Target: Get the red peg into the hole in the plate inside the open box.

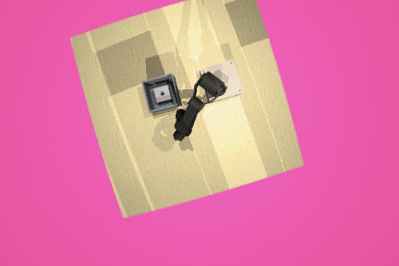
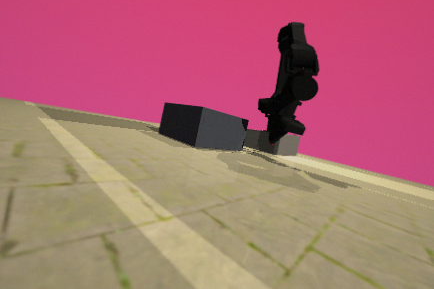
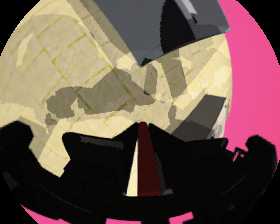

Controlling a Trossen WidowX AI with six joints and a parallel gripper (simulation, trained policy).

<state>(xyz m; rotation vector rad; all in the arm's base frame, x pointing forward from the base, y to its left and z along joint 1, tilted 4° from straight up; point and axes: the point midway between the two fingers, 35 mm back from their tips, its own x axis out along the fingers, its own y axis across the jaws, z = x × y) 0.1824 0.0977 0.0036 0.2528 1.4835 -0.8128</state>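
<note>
My gripper (image 3: 143, 126) (image 2: 272, 141) is shut on the red peg. The peg (image 3: 150, 170) shows as a dark red strip between the black fingers in the wrist view. In the exterior view only a speck of red shows at the fingertips, low near the table. I cannot tell whether the peg touches the table. The open grey box (image 1: 146, 99) (image 2: 222, 130) (image 3: 136, 30) stands apart from the gripper. The pale plate (image 1: 157, 90) with its dark hole lies at the box's bottom. The arm hides the peg in the top view.
A pale-topped grey block (image 1: 234, 76) (image 2: 288, 146) (image 3: 203, 112) stands under the arm's base, to the right of the box in the top view. The box's raised walls stand between the gripper and the plate. The tan table (image 1: 161, 168) carries patchy shadows.
</note>
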